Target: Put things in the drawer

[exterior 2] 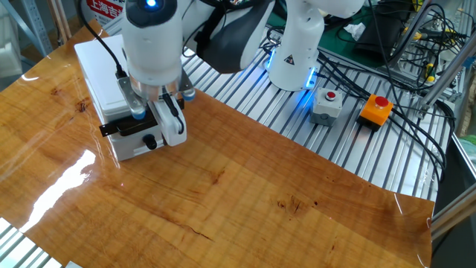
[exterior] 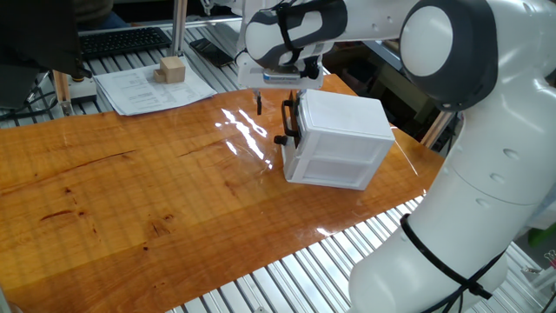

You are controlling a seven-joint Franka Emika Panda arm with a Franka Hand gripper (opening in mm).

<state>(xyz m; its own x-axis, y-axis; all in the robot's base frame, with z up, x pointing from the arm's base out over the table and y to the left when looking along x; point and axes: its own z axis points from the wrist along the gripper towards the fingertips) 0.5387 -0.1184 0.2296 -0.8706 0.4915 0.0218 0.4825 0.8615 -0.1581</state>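
Hanging at the front of the white cabinet, the gripper has its fingers on either side of the black bar handle; from the other fixed view one finger stands on the near side of the handle and the second is mostly hidden behind the wrist, but the gripper is fully open, and the bar is not clamped. One fixed view shows a thin dark fingertip pointing down just left of the handle. Behind the handle, the drawer sits flush or nearly flush in the cabinet, on the glossy wooden table. A small tan wooden cube rests on a sheet of paper at the far edge of the table, well apart from the cabinet. A keyboard lies behind the paper.
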